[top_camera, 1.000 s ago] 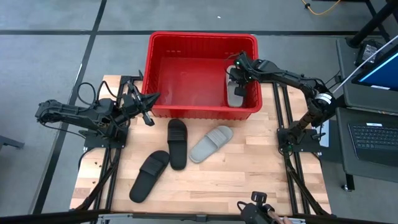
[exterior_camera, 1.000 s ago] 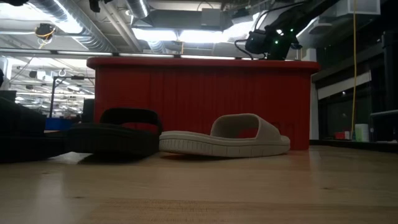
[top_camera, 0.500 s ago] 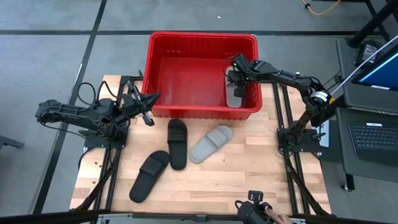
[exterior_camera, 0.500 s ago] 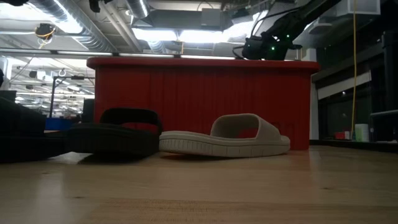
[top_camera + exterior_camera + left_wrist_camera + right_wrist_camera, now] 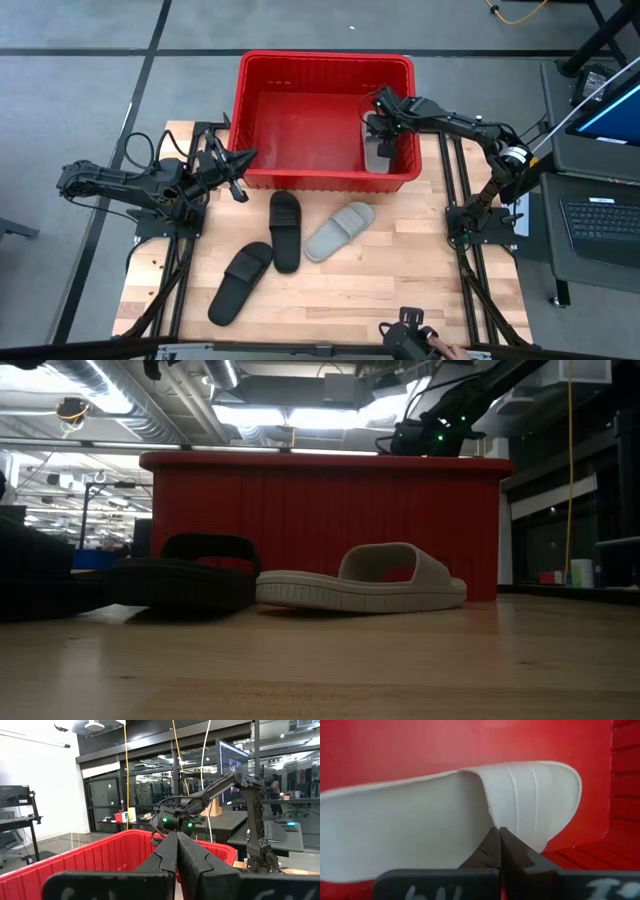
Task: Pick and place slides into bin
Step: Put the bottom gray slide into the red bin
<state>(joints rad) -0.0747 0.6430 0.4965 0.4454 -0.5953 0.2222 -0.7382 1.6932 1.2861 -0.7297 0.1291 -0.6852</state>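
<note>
The red bin (image 5: 325, 62) stands at the table's far edge. One grey slide (image 5: 379, 152) lies inside it along its right wall, and fills the right wrist view (image 5: 420, 830). My right gripper (image 5: 380, 108) is shut inside the bin, just above that slide's far end. Two black slides (image 5: 285, 230) (image 5: 240, 282) and a second grey slide (image 5: 340, 230) lie soles down on the table in front of the bin. My left gripper (image 5: 240, 160) is shut and waits by the bin's near left corner. My right gripper points its shut fingertips (image 5: 498, 837) at the edge of the grey slide's strap (image 5: 492, 815). I cannot tell whether they touch it. The slide rests on the bin's floor.
The bin's thick rim and ribbed walls (image 5: 320, 525) rise above the table. There is bare wood along the table's near and right sides (image 5: 420, 280). In the low view the grey slide (image 5: 365, 582) and a black slide (image 5: 185, 575) lie in front of the bin.
My right gripper has gone down a little inside the bin. The grey slide below it has stayed where it was.
</note>
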